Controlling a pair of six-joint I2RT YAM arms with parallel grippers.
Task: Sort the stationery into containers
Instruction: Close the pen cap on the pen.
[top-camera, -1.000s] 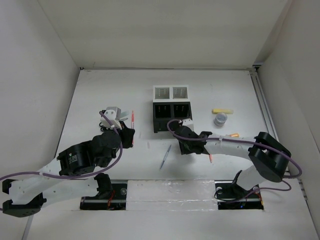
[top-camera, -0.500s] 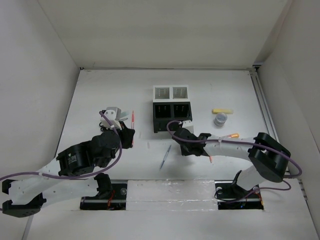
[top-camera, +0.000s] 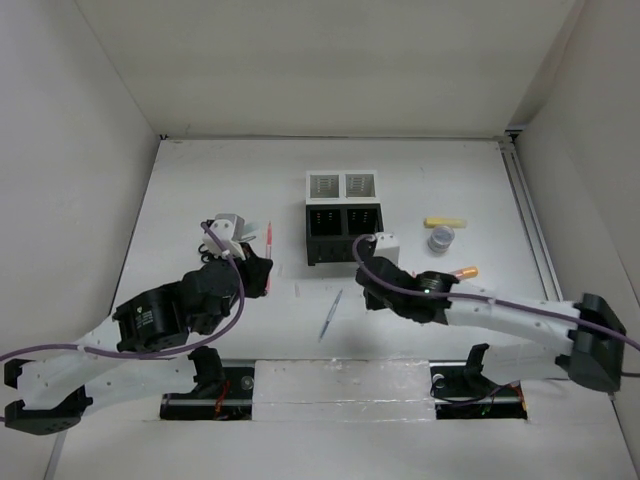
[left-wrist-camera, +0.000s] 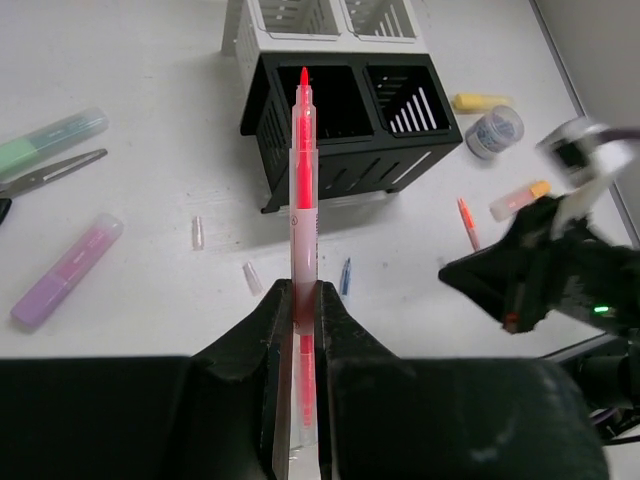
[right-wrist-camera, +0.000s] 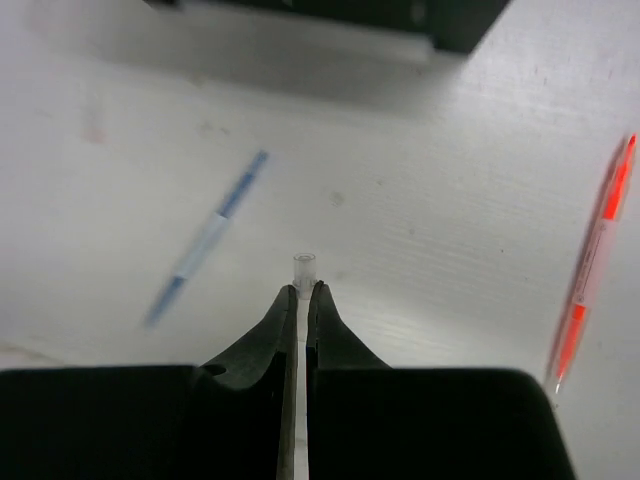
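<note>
While the left claw (left-wrist-camera: 300, 290) clamps a red-orange pen (left-wrist-camera: 303, 200) pointing to 12 o'clock, the pen sits at 9 o'clock of the four bins (top-camera: 330, 255) in the top view. The right claw (right-wrist-camera: 302, 292), at 5 o'clock of the bins, is closed. A small clear cap (right-wrist-camera: 303, 268) stands at its tips, grip uncertain. A grey pen (top-camera: 331, 315) lies on the table (top-camera: 200, 180) at 6 o'clock.

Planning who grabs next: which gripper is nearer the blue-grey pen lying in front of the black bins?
Right. The right gripper is just right of the blue-grey pen, tips close to it. The left gripper, holding a red pen, is farther off to its left.
</note>
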